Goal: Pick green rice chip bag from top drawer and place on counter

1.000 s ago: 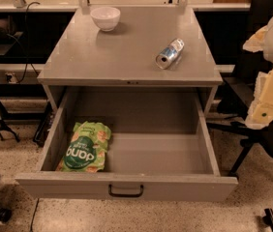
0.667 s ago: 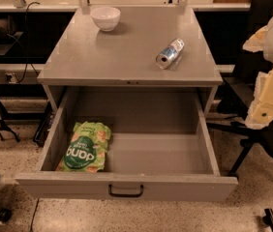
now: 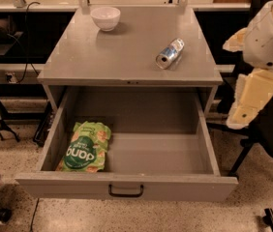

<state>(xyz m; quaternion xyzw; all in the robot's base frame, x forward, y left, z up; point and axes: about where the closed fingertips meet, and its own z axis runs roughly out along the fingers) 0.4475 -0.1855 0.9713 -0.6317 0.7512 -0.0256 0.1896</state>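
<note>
The gripper (image 3: 252, 100) is hanging at 3 o'clock, its openness untellable. In reaching for the bag (image 3: 84, 147) at 8 o'clock, it is risking clipping the drawer (image 3: 205, 139) wall.

Up close, the flat grey metal table (image 3: 127, 52) has a smooth matt finish with only a faint sheen. The wide grey metal top drawer (image 3: 156, 153) looks just as dull inside; its black handle (image 3: 126, 191) is slightly glossier. The crinkly light-green rice chip bag (image 3: 84, 146) is shiny, creased plastic film. The small white bowl (image 3: 105, 17) looks smooth and glazed, and the silver-blue can (image 3: 169, 53) is reflective metal. Off to the right of the drawer hangs the cream end effector (image 3: 245, 108) — matt moulded plastic, by the look of it. The speckled floor (image 3: 175, 216) looks stone-like.
</note>
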